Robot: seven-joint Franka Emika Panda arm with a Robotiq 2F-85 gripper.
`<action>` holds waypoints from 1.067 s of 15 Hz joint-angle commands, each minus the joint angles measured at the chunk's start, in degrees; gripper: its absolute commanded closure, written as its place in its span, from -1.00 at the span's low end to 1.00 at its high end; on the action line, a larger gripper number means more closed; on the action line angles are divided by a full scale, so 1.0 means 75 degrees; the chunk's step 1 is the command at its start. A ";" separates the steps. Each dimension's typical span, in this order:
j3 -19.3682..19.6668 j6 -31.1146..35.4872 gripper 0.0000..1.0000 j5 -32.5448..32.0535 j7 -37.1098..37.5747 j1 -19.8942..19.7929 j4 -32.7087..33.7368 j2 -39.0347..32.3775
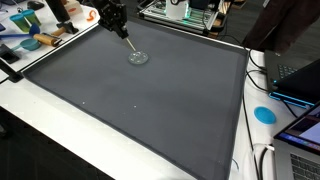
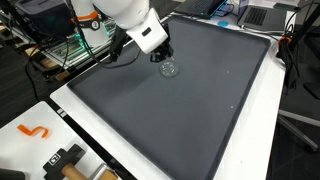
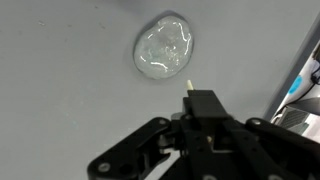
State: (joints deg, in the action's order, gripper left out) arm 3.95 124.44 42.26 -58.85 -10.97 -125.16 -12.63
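Observation:
A small clear round blob of gel (image 1: 138, 57) lies on the dark grey mat (image 1: 150, 110) near its far edge. It also shows in an exterior view (image 2: 168, 69) and in the wrist view (image 3: 166, 47). My gripper (image 1: 116, 20) hangs just above and beside the blob, also seen in an exterior view (image 2: 160, 50). In the wrist view its black fingers (image 3: 203, 105) are closed together on a thin pale stick (image 3: 188, 86). The stick (image 1: 128, 42) slants down from the fingers, and its tip is at the blob's edge. Whether it touches is unclear.
The mat (image 2: 190, 110) covers a white table (image 1: 50, 110). A blue disc (image 1: 264, 114) and laptops (image 1: 298, 80) sit at one side, with clutter (image 1: 30, 40) at the far corner. An orange hook (image 2: 35, 130) and a black tool (image 2: 65, 160) lie on a separate white table. An equipment rack (image 2: 80, 45) stands beside it.

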 commanded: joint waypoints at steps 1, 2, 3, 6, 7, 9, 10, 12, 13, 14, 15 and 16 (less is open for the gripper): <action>0.0019 -0.0172 0.94 0.0229 -0.0312 -0.0146 0.0141 -0.0174; 0.0018 -0.0154 0.94 0.0217 -0.0301 -0.0157 0.0164 -0.0205; 0.0012 -0.0178 0.94 0.0232 -0.0317 -0.0174 0.0183 -0.0225; -0.0004 -0.0195 0.94 0.0240 -0.0287 -0.0178 0.0202 -0.0247; -0.0003 -0.0197 0.94 0.0222 -0.0233 -0.0166 0.0203 -0.0244; -0.0005 -0.0235 0.94 0.0216 -0.0171 -0.0156 0.0206 -0.0227; -0.0006 -0.0233 0.94 0.0206 -0.0139 -0.0145 0.0201 -0.0210; -0.0006 -0.0224 0.94 0.0164 -0.0065 -0.0119 0.0190 -0.0163; -0.0006 -0.0211 0.94 0.0135 0.0000 -0.0100 0.0184 -0.0129; -0.0011 -0.0208 0.94 0.0107 0.0029 -0.0084 0.0187 -0.0103; -0.0015 -0.0202 0.94 0.0064 0.0100 -0.0059 0.0188 -0.0057; -0.0015 -0.0166 0.94 0.0004 0.0210 -0.0021 0.0189 -0.0008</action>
State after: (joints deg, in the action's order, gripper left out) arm 3.82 124.15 42.54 -58.86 -11.39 -123.75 -13.78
